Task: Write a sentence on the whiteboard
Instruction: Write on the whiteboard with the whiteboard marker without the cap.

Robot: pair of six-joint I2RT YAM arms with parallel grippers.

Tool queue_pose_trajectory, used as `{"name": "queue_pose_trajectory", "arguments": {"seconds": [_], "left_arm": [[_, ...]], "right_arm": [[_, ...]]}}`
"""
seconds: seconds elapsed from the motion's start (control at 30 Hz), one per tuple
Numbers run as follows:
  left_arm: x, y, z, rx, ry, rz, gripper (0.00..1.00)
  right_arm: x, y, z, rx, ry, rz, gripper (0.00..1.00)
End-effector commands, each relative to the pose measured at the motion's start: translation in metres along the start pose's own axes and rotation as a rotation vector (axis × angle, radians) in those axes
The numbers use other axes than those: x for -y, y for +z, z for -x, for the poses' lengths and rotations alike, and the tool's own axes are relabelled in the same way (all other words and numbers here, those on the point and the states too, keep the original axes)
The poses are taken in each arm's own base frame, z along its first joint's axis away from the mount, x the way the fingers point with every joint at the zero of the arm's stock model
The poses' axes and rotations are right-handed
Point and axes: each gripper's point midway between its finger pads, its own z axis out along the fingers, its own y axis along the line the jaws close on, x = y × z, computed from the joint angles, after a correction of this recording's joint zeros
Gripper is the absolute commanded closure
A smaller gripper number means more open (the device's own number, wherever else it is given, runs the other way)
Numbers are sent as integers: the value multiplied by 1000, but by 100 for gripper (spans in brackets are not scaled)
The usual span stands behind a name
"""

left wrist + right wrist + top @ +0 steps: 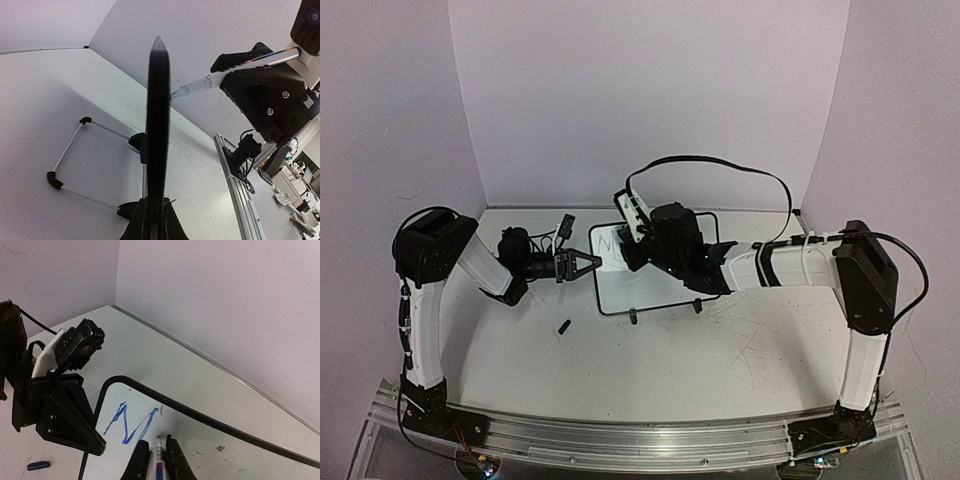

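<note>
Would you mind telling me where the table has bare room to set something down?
Free: the table strip between the feet of the whiteboard and the arm bases, right of the dark object. Crowded: the board's left edge, where the left hand grips it and the right hand holds the marker.

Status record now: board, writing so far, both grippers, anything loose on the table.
whiteboard: standing on its wire stand
writing: one blue M near the top left corner, nothing after it yet
left gripper: shut on the whiteboard's left edge
right gripper: shut on the marker, tip at the board just right of the M
loose item: small blue cap on the table, in front of the board's left corner
</note>
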Motion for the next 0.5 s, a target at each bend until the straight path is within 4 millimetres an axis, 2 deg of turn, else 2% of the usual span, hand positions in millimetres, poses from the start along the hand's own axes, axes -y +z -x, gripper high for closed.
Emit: {"name": "queue_pose_trajectory", "arguments": {"seconds": [0.0, 0.47], "left_arm": [[10, -1, 8, -2, 24, -26, 100], [11, -1, 8, -2, 24, -26, 100]], "right_arm": [[0, 4, 5, 16, 0, 2, 100], [-3, -2, -15, -32, 4, 13, 100]]}}
